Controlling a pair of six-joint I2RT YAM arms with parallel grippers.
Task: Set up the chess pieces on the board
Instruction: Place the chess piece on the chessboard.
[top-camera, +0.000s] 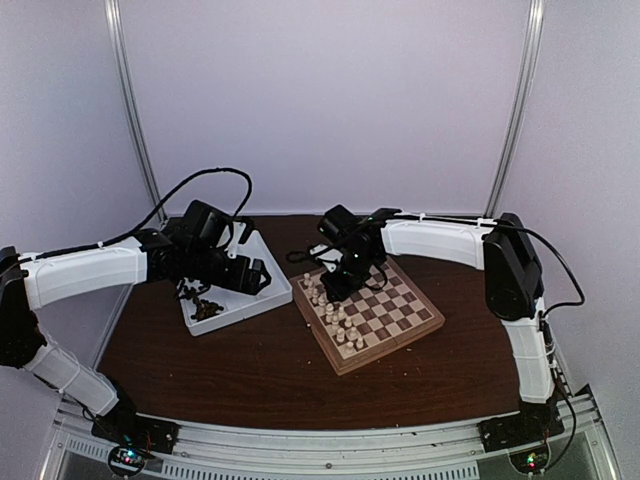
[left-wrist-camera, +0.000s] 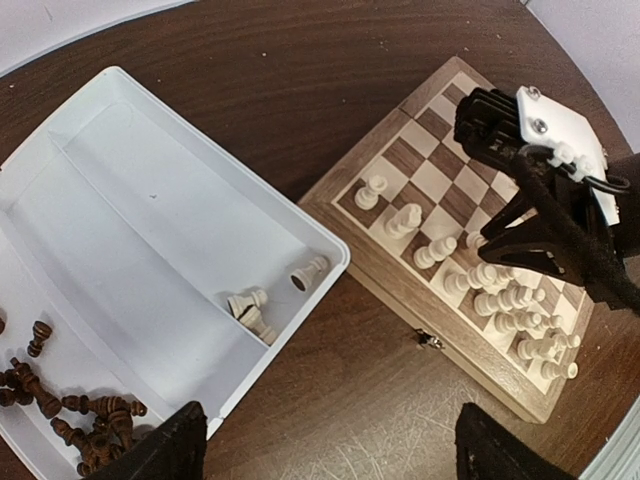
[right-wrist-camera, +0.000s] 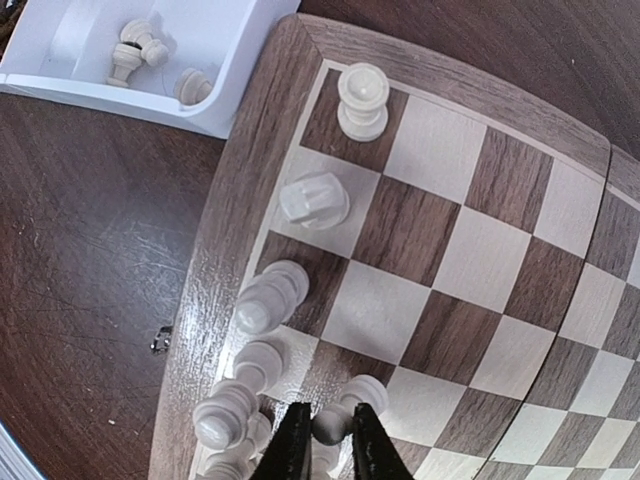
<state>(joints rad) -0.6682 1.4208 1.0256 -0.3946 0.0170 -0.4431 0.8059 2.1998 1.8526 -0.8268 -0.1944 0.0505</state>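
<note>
1 cream piece in the right grip

Item: cream piece, apparently upright, pinched between the fingertips of the right gripper at lower centre of the wrist view. It sits over the board, 1 square inward from the edge row.
Other arm: left gripper spread wide, empty, above the white tray.
Stock: 3 spare cream pieces toppled there, nearer the left arm.

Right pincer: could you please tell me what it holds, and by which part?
A cream-white chess piece, pinched, seemingly near its top, between the right pincer's fingertips.
</note>
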